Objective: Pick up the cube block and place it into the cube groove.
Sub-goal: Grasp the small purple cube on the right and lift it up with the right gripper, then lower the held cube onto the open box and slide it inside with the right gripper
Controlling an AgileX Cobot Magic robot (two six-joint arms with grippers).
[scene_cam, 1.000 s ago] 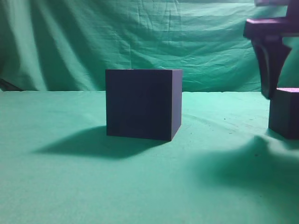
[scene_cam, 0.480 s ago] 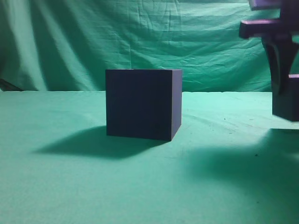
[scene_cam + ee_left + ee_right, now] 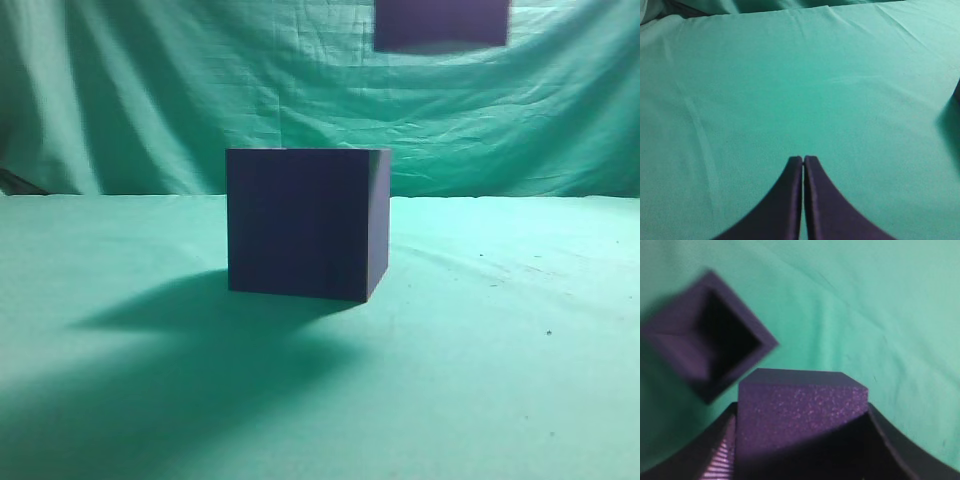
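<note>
The right tool (image 3: pixel 802 440) is clamped on the cube block (image 3: pixel 802 412), which sits between its two fingers, lifted high above the green counter (image 3: pixel 500 330). Below and to one side stands the cube groove (image 3: pixel 305 222), its square recess (image 3: pixel 727 337) open upward and empty. The left tool (image 3: pixel 803 165) is fully closed on nothing. Pickup looks done; what remains is lining the block up over the recess, lowering it in and letting go.

Dim green cast; soft shadows fall front-left; right wrist view blurred.
</note>
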